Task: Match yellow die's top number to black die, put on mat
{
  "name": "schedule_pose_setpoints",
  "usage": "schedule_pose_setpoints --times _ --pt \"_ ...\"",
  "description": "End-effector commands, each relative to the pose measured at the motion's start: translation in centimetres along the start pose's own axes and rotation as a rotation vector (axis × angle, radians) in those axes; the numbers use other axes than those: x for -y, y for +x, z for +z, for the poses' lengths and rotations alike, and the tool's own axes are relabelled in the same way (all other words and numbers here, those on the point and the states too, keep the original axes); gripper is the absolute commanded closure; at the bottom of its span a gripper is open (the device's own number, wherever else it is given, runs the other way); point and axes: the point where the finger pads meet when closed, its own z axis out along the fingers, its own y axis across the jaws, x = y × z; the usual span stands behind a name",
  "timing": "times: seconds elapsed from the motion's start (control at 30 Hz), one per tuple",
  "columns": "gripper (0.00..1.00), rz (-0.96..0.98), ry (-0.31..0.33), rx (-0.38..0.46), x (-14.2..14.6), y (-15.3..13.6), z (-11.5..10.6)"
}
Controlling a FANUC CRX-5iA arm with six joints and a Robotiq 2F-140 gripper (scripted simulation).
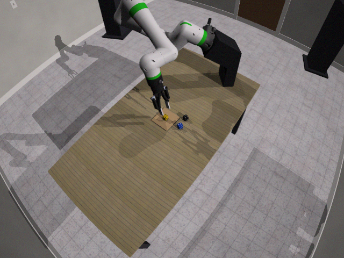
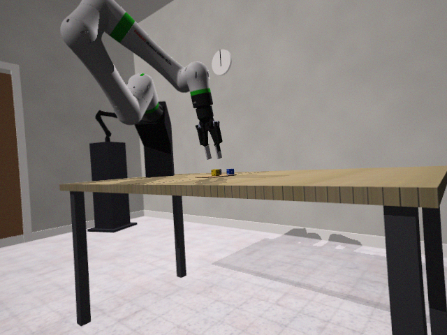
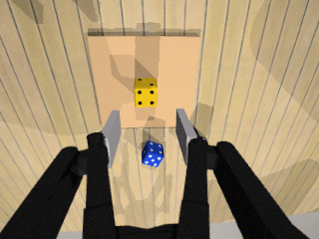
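Note:
The yellow die (image 1: 165, 117) sits flat on the tan mat (image 1: 165, 121), fully inside its edges. In the wrist view the yellow die (image 3: 146, 92) shows four dots on top, near the middle of the mat (image 3: 145, 77). The black die (image 1: 185, 117) lies on the table to the right of the mat; it is out of the wrist view. The blue die (image 1: 179, 126) lies by the mat's right corner, and in the wrist view (image 3: 153, 153) it lies between my fingers, far below them. My gripper (image 1: 164, 109) (image 2: 213, 155) (image 3: 148, 120) hangs well above the dice, partly open and empty.
A black pedestal (image 1: 224, 56) carries the arm's base at the table's far end. The wooden table (image 1: 150, 138) stretches long toward the near side. The table edge shows at the bottom right of the wrist view.

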Motion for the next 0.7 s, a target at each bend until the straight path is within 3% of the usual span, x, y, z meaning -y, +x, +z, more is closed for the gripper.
schedule_pose_setpoints --times 0.0,0.2,0.3,0.33,0.67 --pt "0.6 0.003 -0.01 -0.117 -0.23 -0.12 0.24" --pt "0.6 0.004 0.009 -0.222 0.19 -0.3 -0.12" --pt "0.6 0.004 0.011 -0.227 0.23 -0.67 -0.12" --pt "0.0 0.004 0.011 -0.227 0.23 -0.67 -0.12" --pt "0.0 0.004 0.011 -0.227 0.23 -0.67 -0.12"
